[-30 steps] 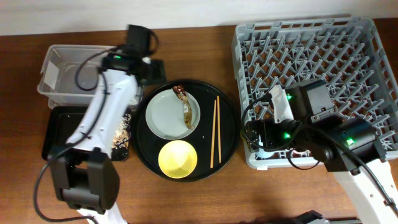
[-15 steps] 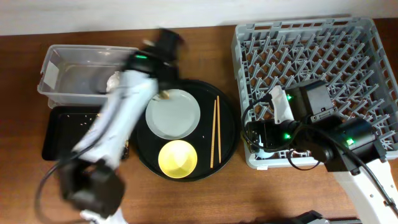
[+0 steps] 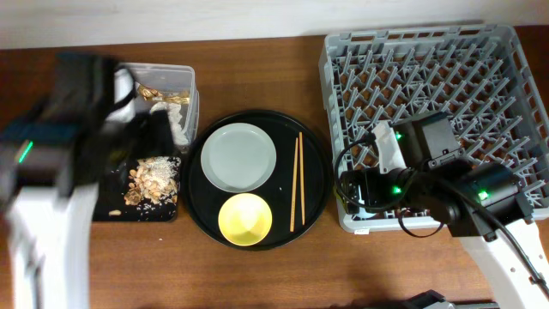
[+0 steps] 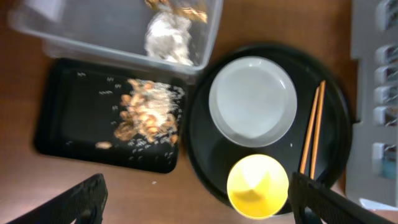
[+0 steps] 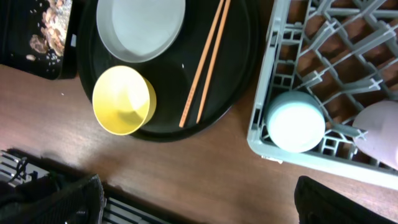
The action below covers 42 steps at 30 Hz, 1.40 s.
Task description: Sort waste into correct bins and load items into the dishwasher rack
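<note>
Fingers of both claws showed only as dark tips at the near corners of their wrist views. The left claw point(image 4: 198, 180) stood wide with nothing between, and the right claw point(image 5: 198, 183) was likewise wide and empty. Nearest on the round black tray point(image 3: 313, 206) sat the yellow bowl point(image 3: 245, 218), with the grey plate point(image 3: 240, 157) beyond it and the chopsticks point(image 3: 296, 182) to their right. At the near left corner of the dishwasher rack point(image 3: 429, 77), hidden from overhead by the right arm, sat the light blue cup point(image 5: 295, 121). The pale pink cup point(image 5: 379, 142) was just right of it, cut off by the frame edge. Food scraps point(image 4: 146, 118) lay on the shallow black tray point(image 4: 62, 124). Farther, the clear tub point(image 4: 93, 31) held the tissue point(image 4: 168, 37) and the wrapper point(image 4: 177, 7), which was partly cropped. Overhead, the blurred left arm covered both bins' left parts.
</note>
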{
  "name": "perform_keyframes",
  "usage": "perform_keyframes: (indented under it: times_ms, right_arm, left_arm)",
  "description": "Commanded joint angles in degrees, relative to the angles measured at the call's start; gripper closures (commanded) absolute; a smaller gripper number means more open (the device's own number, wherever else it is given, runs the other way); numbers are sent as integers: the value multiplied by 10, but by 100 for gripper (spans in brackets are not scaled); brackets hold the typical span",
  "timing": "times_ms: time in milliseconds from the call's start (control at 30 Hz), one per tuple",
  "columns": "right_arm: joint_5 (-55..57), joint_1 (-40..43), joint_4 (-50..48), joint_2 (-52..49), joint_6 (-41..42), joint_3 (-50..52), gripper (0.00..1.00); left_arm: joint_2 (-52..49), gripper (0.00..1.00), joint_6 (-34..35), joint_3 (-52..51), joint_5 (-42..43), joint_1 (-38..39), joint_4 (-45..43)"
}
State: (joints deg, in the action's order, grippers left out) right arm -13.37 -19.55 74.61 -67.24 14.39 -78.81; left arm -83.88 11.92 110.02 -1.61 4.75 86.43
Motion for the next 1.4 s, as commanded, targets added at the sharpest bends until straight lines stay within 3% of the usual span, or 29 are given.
perform_keyframes:
  times_ms: [0, 100, 167, 233, 267, 300, 333, 367, 467, 567, 633, 767, 800, 1167, 1267, 1367]
  right_arm:
    - [1, -3, 0, 1, 0, -3, 1]
    - [1, -3, 0, 1, 0, -3, 1]
    - [1, -3, 0, 1, 0, -3, 1]
    - [1, -3, 0, 1, 0, -3, 1]
    - [1, -3, 0, 1, 0, -3, 1]
    - [1, -3, 0, 1, 0, -3, 1]
    - [1, -3, 0, 1, 0, -3, 1]
    - [1, -3, 0, 1, 0, -3, 1]
    - [1, -3, 0, 1, 0, -3, 1]
    - [1, -3, 0, 1, 0, -3, 1]
    - [1, -3, 0, 1, 0, -3, 1]
    - [1, -3, 0, 1, 0, -3, 1]
    - [1, -3, 0, 1, 0, -3, 2]
    - [1, -3, 1, 1, 0, -3, 1]
    - [56, -2, -42, 41, -108, -1, 1]
    - [48, 16, -184, 148, -259, 58, 1]
  left_arm:
    - [154, 1, 35, 9, -53, 0, 70]
    - [292, 1, 32, 7, -53, 0, 103]
    - [362, 1, 32, 6, -97, 1, 101]
    - [402, 1, 23, -38, -135, 22, 57]
    - [420, 1, -32, -95, -127, 21, -23]
    - [456, 0, -118, -203, -74, 8, -156]
    - [483, 1, -150, -273, -36, 2, -231]
    - [537, 1, -163, -416, 12, -1, -365]
    - [642, 1, -163, -672, 92, -5, -551]
    - [769, 1, -163, -861, 139, -31, -660]
    - [838, 1, -163, -943, 139, -35, -667]
    - [836, 1, -162, -1081, 144, -35, -798]
    - [836, 1, -161, -1095, 154, -35, -838]
    - [835, 1, -161, -1095, 154, -35, -830]
    - [835, 1, -161, -1095, 154, -35, -830]
    - [835, 1, -161, -1095, 154, -35, -830]
